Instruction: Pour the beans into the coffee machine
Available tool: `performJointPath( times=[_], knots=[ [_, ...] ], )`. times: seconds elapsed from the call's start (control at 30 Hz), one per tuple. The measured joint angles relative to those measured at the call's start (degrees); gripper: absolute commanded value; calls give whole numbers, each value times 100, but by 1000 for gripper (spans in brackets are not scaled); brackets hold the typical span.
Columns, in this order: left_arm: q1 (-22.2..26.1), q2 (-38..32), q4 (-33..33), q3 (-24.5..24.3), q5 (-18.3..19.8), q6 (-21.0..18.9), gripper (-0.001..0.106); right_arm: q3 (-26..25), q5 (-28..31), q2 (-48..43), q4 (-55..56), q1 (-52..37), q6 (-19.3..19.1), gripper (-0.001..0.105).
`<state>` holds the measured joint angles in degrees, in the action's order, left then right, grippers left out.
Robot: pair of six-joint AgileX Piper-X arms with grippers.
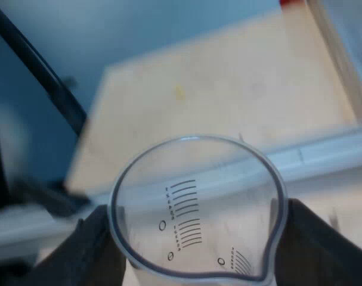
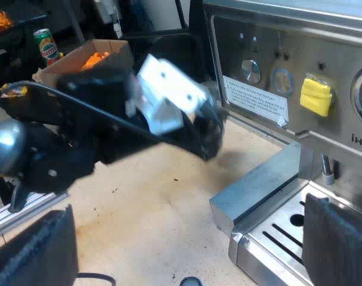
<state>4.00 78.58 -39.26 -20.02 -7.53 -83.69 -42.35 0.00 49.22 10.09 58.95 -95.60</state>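
A clear measuring glass (image 1: 195,202) with black scale marks sits between my left gripper's two black fingers (image 1: 91,250). My left gripper (image 1: 195,238) is shut on it. Through the glass I see the wooden table (image 1: 228,89) far beneath. In the right wrist view the left arm (image 2: 163,107) reaches across, blurred, with its end close to the espresso machine's steel front (image 2: 270,65). My right gripper (image 2: 189,250) is open, fingers wide apart, with nothing between them, just off the machine's drip tray (image 2: 276,238).
The machine's front carries knobs, a white label and a yellow tag (image 2: 315,95). A cardboard box with orange contents (image 2: 88,59) and a drinks can (image 2: 45,44) stand beyond the left arm. Blue floor (image 1: 67,36) shows past the table edge.
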Motion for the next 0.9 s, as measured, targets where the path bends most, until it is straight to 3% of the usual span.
performJointPath(
  times=[0.33,0.5,0.57,0.67,0.73,0.9],
  knots=[
    [0,-2243,1822,0,-27,0,0,0,0,0,-52,0,-19,78],
    [0,-3340,2630,-170,-27,7,0,-97,288,0,-52,0,-373,78],
    [0,-3805,3370,-445,-27,7,0,-260,578,16,-52,0,-428,78],
    [0,-4104,3926,-795,43,7,0,-411,812,16,-52,0,-621,78],
    [0,-4288,4545,-1182,250,7,0,-602,1124,16,-71,0,-969,78],
    [0,-4330,5239,-1953,667,7,0,-800,1515,-64,-71,0,-1025,78]
  ],
)
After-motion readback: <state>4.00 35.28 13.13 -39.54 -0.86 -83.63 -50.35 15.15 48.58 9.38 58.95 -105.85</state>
